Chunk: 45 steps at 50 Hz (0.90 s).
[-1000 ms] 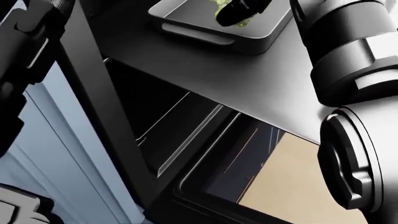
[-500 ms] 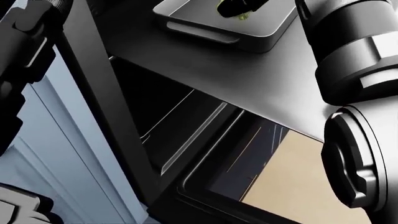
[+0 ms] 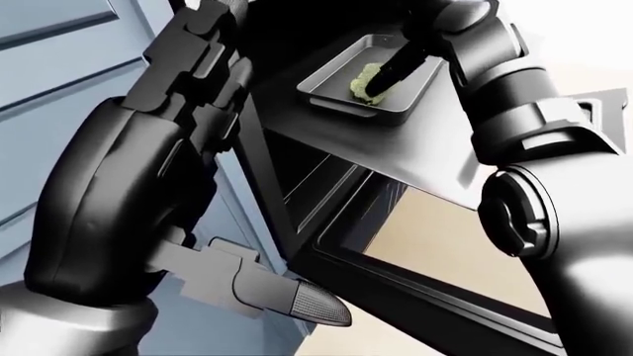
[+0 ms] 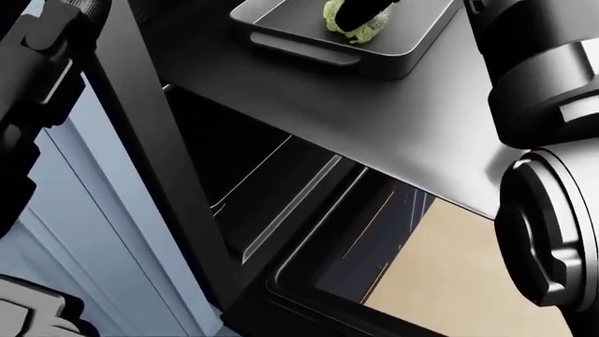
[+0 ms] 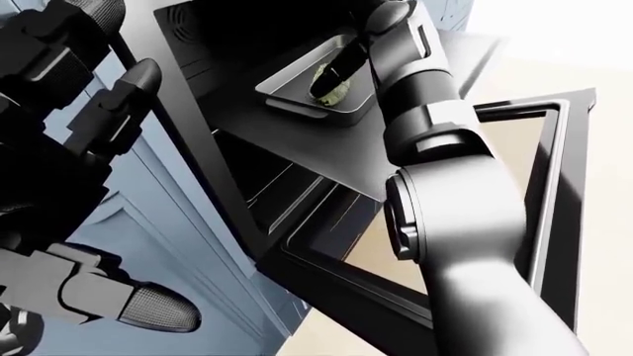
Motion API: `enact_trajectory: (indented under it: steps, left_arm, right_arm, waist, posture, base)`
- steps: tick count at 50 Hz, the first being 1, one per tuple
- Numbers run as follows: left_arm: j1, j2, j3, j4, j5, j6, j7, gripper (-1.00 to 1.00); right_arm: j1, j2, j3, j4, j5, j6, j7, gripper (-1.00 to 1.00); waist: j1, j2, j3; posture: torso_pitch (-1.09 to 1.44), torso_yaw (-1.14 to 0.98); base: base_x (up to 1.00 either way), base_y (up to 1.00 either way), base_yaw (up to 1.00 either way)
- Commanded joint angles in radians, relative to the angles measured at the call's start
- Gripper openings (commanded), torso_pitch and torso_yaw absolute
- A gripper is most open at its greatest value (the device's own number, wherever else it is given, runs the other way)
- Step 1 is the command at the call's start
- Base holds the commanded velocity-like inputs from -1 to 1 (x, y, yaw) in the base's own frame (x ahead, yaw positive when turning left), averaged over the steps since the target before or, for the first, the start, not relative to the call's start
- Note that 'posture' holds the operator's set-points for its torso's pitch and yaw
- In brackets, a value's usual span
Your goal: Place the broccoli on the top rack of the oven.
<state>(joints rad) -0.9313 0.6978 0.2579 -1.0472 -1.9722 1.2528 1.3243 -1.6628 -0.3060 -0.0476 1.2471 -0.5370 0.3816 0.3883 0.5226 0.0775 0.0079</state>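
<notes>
Inside the open oven (image 5: 198, 30), my right hand (image 3: 391, 70) sits on the broccoli (image 3: 364, 80) in the tray (image 3: 336, 78) on the rack, grip unclear; release remains.

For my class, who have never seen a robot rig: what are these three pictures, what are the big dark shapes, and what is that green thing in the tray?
These are simulator renders from three cameras on a humanoid robot's head, looking out over its own arms. The big dark shapes are those arms. The right arm reaches up to a grey metal tray resting on a flat grey shelf pulled out of the open oven. The right robot hand is on the green lump, the broccoli, which lies in the tray; whether the fingers are closed round it cannot be told. The left robot hand is raised at the left beside pale blue cabinet doors and holds nothing. Below hangs the open oven door with its window, and the tan floor behind it.
</notes>
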Motion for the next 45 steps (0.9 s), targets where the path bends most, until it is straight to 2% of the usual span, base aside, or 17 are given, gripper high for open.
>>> enact_trajectory:
  steps: [1, 13, 21, 33, 38, 45]
  left_arm:
    - [-0.020, 0.008, 0.016, 0.000, 0.000, -0.013, 0.009, 1.00]
    - [-0.020, 0.034, 0.017, 0.000, 0.000, -0.033, -0.003, 1.00]
    - [-0.018, 0.068, 0.021, 0.000, 0.000, -0.060, -0.021, 1.00]
    - [-0.017, 0.074, 0.024, 0.000, 0.000, -0.053, -0.023, 1.00]
    - [-0.016, 0.079, 0.023, 0.000, 0.000, -0.058, -0.025, 1.00]
    - [-0.018, 0.060, 0.018, 0.000, 0.000, -0.044, -0.015, 1.00]
  right_arm:
    - [-0.052, -0.013, -0.001, -0.049, -0.002, -0.025, -0.008, 1.00]
    - [-0.107, -0.060, -0.018, -0.131, 0.004, 0.030, 0.006, 1.00]
    - [-0.102, -0.087, -0.013, -0.326, -0.003, 0.143, 0.061, 1.00]
    - [-0.010, -0.128, 0.007, -0.950, -0.110, 0.506, 0.291, 1.00]
    - [-0.031, -0.157, 0.014, -1.112, -0.190, 0.627, 0.401, 1.00]
    - [-0.034, -0.215, 0.022, -1.271, -0.321, 0.731, 0.568, 1.00]
  waist:
    - [0.001, -0.005, -0.028]
    - [0.002, -0.008, -0.023]
    - [0.004, -0.011, -0.017]
    - [0.011, -0.017, -0.005]
    - [0.012, -0.019, 0.000]
    - [0.014, -0.021, 0.004]
  posture:
    - [0.00, 0.47]
    - [0.00, 0.47]
    - [0.00, 0.47]
    - [0.00, 0.47]
    - [0.00, 0.47]
    - [0.00, 0.47]
  base:
    - [0.00, 0.00, 0.00]
    - [0.00, 0.00, 0.00]
    - [0.00, 0.00, 0.00]
    - [0.00, 0.00, 0.00]
    - [0.00, 0.00, 0.00]
    - [0.00, 0.00, 0.00]
